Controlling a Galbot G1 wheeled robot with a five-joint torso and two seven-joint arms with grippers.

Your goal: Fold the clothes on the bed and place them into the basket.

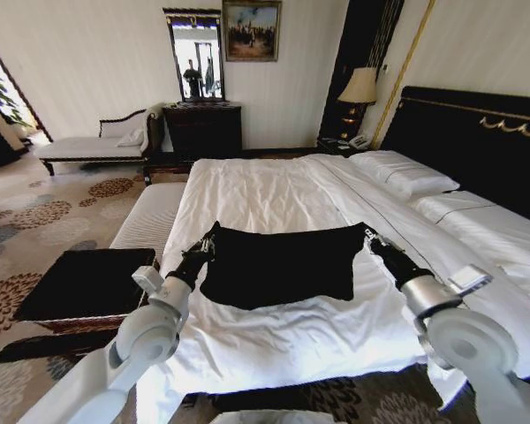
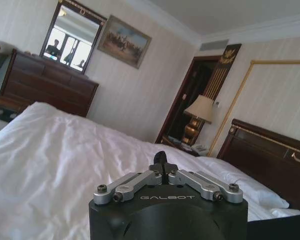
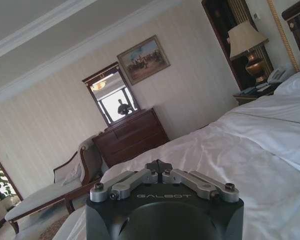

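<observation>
My left end effector (image 1: 205,245) and right end effector (image 1: 372,237), both pinched shut on its upper corners, hold the limp, black T-shirt (image 1: 281,263) half-folded on the bed (image 1: 274,190).

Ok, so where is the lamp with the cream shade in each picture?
Head view: the lamp stands far back, beside the black headboard.
Left wrist view: the lamp is past the white bed, between the dark doorway and the headboard.
Right wrist view: the lamp sits on the nightstand by the phone.
Shared landmark: the mirror above the dresser.
</observation>
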